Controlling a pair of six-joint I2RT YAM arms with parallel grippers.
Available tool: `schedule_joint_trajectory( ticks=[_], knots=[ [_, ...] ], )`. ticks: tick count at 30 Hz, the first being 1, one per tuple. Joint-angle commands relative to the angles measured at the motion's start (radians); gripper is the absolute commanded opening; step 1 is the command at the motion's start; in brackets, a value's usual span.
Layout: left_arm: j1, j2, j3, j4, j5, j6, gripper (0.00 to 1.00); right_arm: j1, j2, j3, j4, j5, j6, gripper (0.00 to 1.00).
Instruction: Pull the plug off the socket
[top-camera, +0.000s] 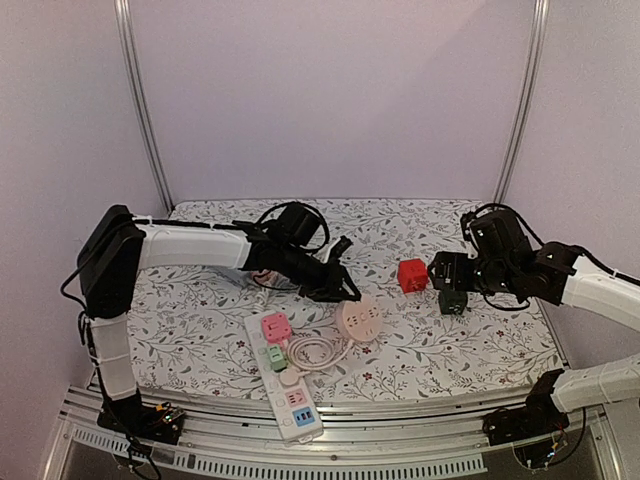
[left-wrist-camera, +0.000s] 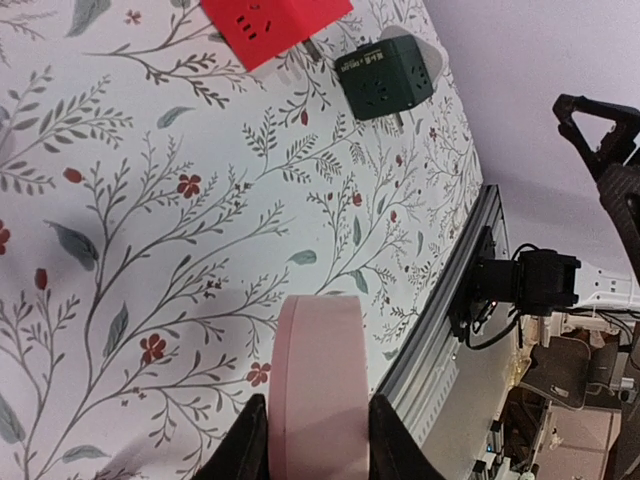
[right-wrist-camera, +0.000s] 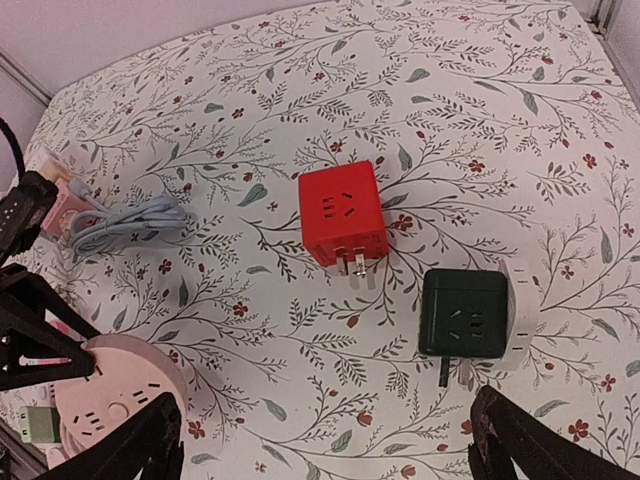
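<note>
Several plugs are seated in the white power strip (top-camera: 287, 385), which lies at 6 o'clock on the floral cloth (top-camera: 200, 320). Among them are a pink cube adapter (top-camera: 276, 325), a green plug (top-camera: 278, 358) and a flat pink plug (top-camera: 290, 378). From the flat pink plug a coiled pink cable (top-camera: 318, 352) is led to the round pink hub (top-camera: 360, 320), at 1 o'clock from the strip. The hub is clamped edge-on between the fingers of the left gripper (left-wrist-camera: 318, 440). The right gripper (right-wrist-camera: 330, 455) is spread wide and holds nothing, above a red cube (right-wrist-camera: 343, 215) and a dark green cube (right-wrist-camera: 462, 312) at 3 o'clock on the cloth. All bodies are judged to be light, rigid moulded plastic with smooth, somewhat slippery faces; only the cable is soft. The plug is expected to be held by prong friction, so the light strip is likely to lift unless it is pinned. A grip across the plug's flat sides, not on the cable, is advised. Which plug is meant cannot be told.
</note>
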Motion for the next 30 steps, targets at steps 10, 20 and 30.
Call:
schedule_joint_trajectory(
  ticks=[10, 20, 30],
  knots=[
    [-0.140, 0.239, 0.249, 0.066, -0.145, -0.061, 0.32, -0.005, -0.149, -0.164, 0.040, -0.177, 0.065, 0.97],
    [-0.147, 0.280, 0.266, 0.007, -0.228, -0.020, 0.49, 0.044, -0.144, -0.184, 0.039, -0.178, 0.086, 0.96],
    [-0.158, 0.078, 0.184, -0.019, -0.424, 0.079, 0.81, 0.201, -0.118, -0.164, 0.042, -0.069, 0.098, 0.92]
  ],
)
